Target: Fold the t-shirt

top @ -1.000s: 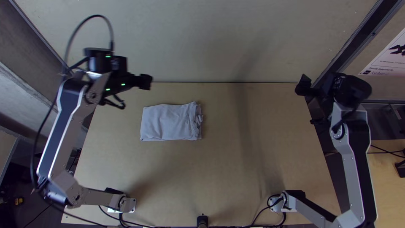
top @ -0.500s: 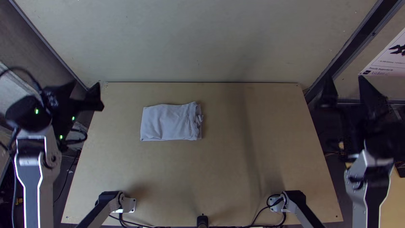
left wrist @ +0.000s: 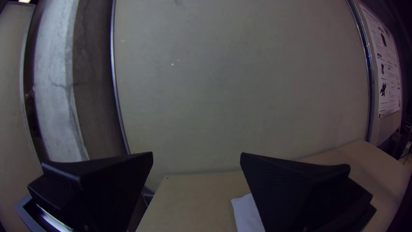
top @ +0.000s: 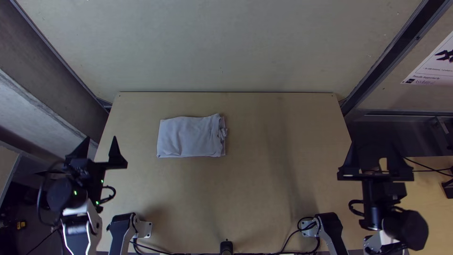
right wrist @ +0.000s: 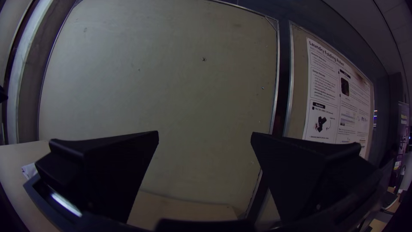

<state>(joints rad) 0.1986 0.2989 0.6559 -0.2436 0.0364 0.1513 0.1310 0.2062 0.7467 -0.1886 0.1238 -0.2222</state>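
Tho folded, tee [top: 189, 138] on tbl [top: 245, 189].

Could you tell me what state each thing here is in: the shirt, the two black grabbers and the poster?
T-shirt: folded into a compact rectangle, lying on the table, slightly rumpled at one short edge.
Left gripper: open, empty.
Right gripper: open, empty.
Poster: up on the wall.

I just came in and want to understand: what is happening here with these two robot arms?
Neither arm is handling the t-shirt now. It lies folded into a compact rectangle on the table, a little bunched at one end. The left tool is open and empty near the table's left edge; the right tool, beyond the right edge, is also open and empty.
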